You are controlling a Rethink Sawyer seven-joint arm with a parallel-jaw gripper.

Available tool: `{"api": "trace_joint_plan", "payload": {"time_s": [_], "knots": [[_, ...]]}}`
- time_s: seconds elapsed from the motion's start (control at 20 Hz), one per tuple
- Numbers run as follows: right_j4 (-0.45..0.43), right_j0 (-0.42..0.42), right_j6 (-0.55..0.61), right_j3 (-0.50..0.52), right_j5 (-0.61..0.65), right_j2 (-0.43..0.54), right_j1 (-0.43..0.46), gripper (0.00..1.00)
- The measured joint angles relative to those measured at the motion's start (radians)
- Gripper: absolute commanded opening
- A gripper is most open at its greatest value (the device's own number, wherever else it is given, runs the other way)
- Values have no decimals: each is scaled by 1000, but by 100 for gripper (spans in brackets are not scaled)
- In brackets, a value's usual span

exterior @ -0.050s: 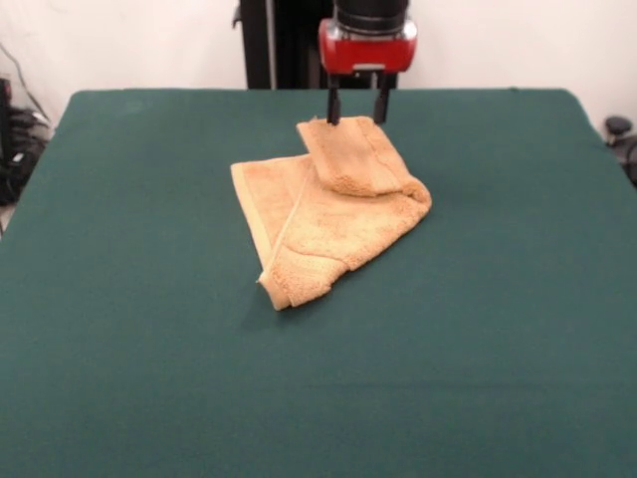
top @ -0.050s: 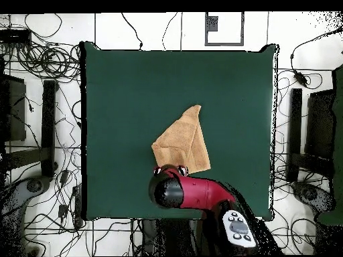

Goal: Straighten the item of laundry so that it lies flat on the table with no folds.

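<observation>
Towel (exterior @ -0.050s: 328,214) mid-table (exterior @ -0.050s: 149,378), crumpled, flap doubled over top. Jaws (exterior @ -0.050s: 359,118) apart, straddling flap's edge nearest robot, not yet clamped. Towel's long axis runs away from jaws toward camera-side corner; guess: next pull goes back twd robot

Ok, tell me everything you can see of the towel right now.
The towel is tan-orange terry with a woven band near one edge. It lies crumpled near the middle of the table, not flat: a flap is folded over on top, and one corner points toward the camera in the front view. The open pincer straddles the flap's far edge.
</observation>
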Motion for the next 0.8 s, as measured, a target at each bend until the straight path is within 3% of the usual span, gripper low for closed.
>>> {"api": "trace_joint_plan", "payload": {"time_s": [0.8], "knots": [[1,17,0,-55,43,-8,37,100]]}}
